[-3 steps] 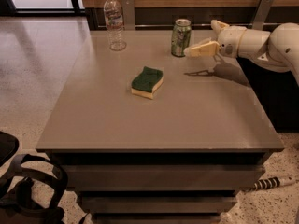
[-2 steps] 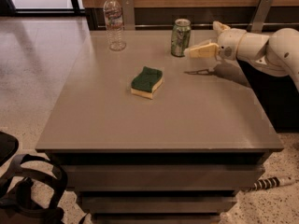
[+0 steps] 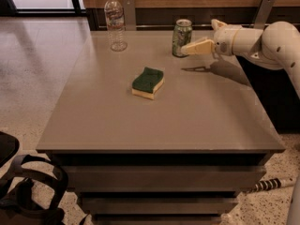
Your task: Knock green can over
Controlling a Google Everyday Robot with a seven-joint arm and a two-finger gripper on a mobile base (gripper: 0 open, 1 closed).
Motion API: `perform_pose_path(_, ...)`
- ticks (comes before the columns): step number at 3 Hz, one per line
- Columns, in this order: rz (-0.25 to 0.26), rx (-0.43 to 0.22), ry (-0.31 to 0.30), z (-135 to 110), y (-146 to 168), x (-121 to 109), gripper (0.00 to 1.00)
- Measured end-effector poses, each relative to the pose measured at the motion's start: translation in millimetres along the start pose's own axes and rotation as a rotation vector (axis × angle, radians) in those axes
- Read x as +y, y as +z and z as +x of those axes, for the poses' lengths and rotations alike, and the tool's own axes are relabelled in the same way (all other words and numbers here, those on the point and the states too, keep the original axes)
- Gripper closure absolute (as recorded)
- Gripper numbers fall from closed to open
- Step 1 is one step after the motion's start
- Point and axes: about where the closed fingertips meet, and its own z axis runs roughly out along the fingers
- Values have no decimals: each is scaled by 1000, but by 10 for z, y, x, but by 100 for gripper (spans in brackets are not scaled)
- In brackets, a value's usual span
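Now your gripper (image 3: 187, 48) (open) has edged in against the green can (image 3: 182, 31), still upright beyond the sponge (image 3: 148, 82), so contact looks likely and a tip-over near.

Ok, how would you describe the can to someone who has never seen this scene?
Start at the grey table; along its far edge, right of centre, stands the can, upright, with the robot's hand pointing at its right side. It is short, green metal with a silver top, unlike the taller clear bottle at the far left or the flat green-topped sponge mid-table.
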Motion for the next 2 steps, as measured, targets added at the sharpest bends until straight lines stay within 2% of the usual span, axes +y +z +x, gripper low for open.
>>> perform_pose_path(2,-54,44,24,92,370,-55,0)
